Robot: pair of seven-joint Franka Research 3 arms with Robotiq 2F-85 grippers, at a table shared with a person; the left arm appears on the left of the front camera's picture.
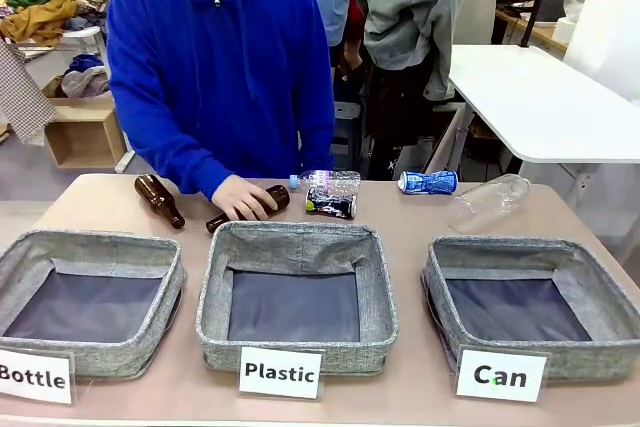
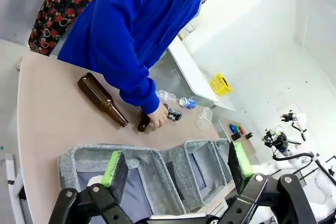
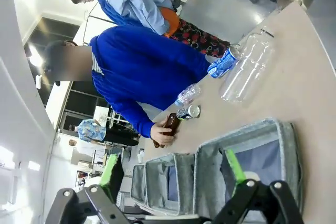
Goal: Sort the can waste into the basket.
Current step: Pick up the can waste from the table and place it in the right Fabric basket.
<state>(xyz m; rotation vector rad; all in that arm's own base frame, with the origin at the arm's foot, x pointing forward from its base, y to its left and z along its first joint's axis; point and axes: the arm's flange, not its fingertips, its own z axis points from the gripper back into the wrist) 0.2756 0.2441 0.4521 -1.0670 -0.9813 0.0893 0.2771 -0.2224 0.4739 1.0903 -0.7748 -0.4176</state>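
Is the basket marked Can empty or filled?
Empty: the basket shows only dark liner; the blue can and black can lie outside.

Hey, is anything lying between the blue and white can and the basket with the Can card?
Partly. A clear plastic bottle lies on its side just right of the blue and white can, beyond the far rim of the Can basket. The line from the can to the basket's far left corner looks bare.
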